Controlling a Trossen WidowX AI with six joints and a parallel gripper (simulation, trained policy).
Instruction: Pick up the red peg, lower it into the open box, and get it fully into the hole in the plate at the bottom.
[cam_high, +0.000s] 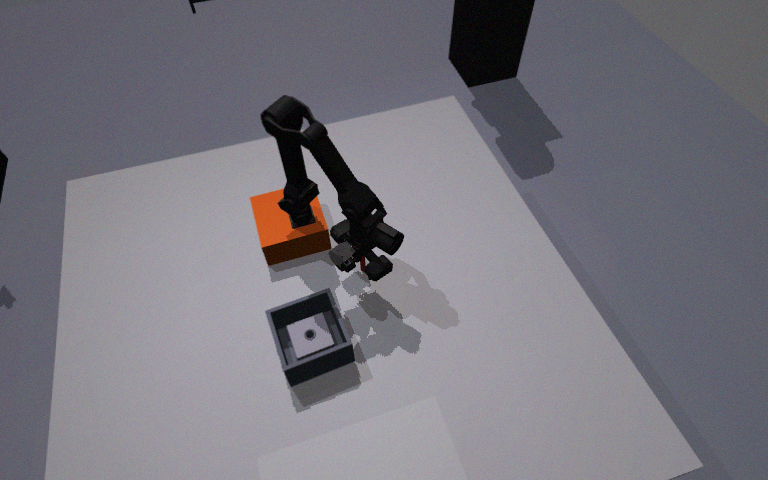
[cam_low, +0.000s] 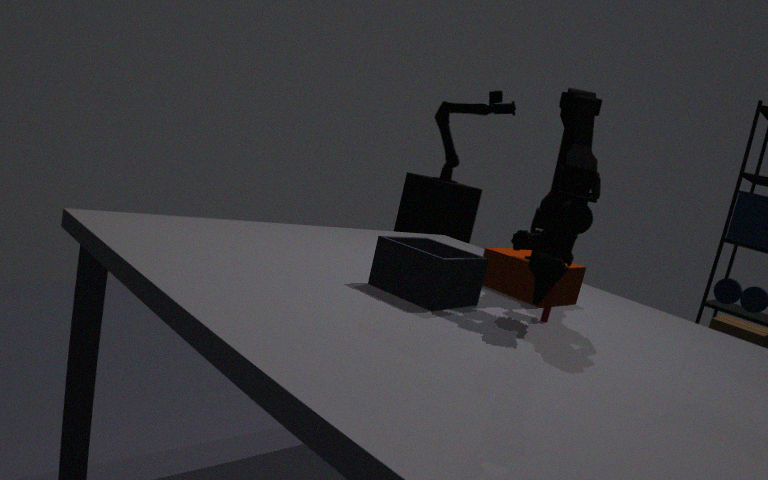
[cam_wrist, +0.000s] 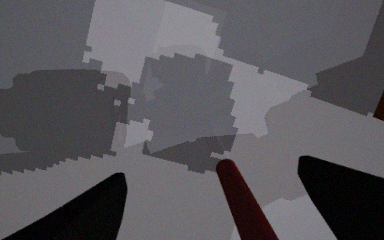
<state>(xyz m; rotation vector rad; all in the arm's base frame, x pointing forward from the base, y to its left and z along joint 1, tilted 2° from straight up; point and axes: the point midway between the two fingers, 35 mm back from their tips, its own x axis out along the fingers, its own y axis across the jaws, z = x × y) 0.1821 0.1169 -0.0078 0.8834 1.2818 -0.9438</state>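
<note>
The red peg (cam_high: 363, 263) (cam_low: 545, 313) (cam_wrist: 246, 210) stands upright on the table, clear of the box. My gripper (cam_high: 362, 268) (cam_wrist: 213, 173) is open and low over it, with one fingertip on each side. In the wrist view the peg runs between the fingers, nearer the right one, with gaps on both sides; its top is out of frame. In the exterior view the fingers hide its upper part. The open dark grey box (cam_high: 320, 365) (cam_low: 424, 277) holds a pale plate (cam_high: 300, 342) with a round hole (cam_high: 309, 334), and nothing stands in the hole.
The orange block (cam_high: 297, 249) (cam_low: 509, 277) under the arm's base stands close behind the gripper. The box lies in front of the gripper, its walls rising around the plate. In the exterior view another arm (cam_low: 447, 138) on a dark stand and a shelf rack (cam_low: 719, 249) are in the background.
</note>
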